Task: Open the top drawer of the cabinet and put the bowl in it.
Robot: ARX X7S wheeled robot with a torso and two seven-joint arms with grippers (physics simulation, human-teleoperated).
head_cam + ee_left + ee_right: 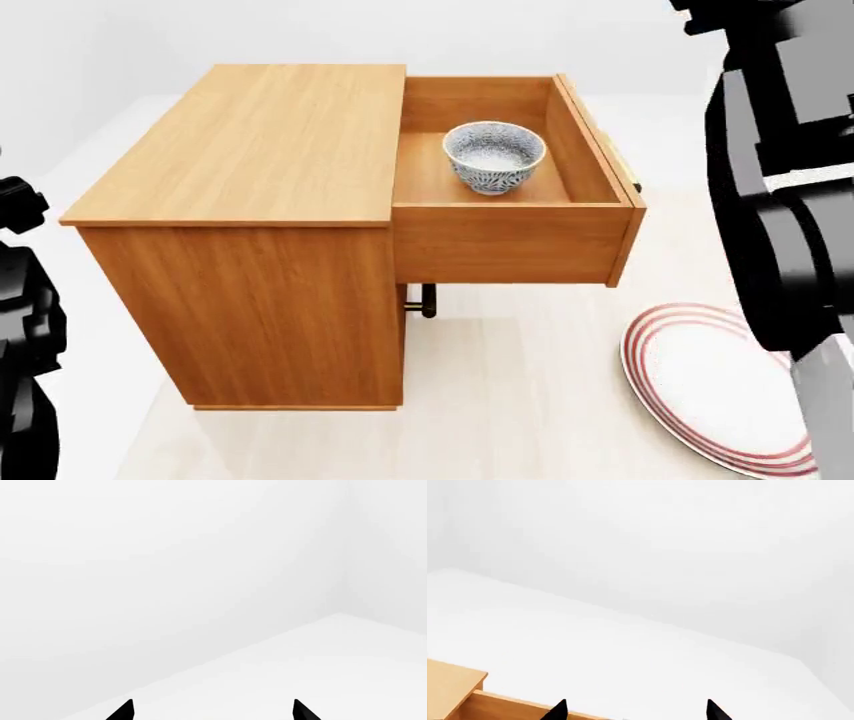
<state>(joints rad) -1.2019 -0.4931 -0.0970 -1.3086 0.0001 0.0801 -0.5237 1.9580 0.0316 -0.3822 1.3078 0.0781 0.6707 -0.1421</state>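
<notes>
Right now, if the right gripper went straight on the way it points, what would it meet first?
Probably nothing near. The right gripper, open, points over the cabinet edge toward bare white floor and wall; depth is unclear, so the wall is my guess.

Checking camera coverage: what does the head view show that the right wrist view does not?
Only the head view shows the bowl sitting inside the open top drawer, the plate on the floor, and the cabinet sides. Only the right wrist view shows the right tool, fingertips apart, holding nothing. Both show the cabinet's wood and white surroundings.
</notes>
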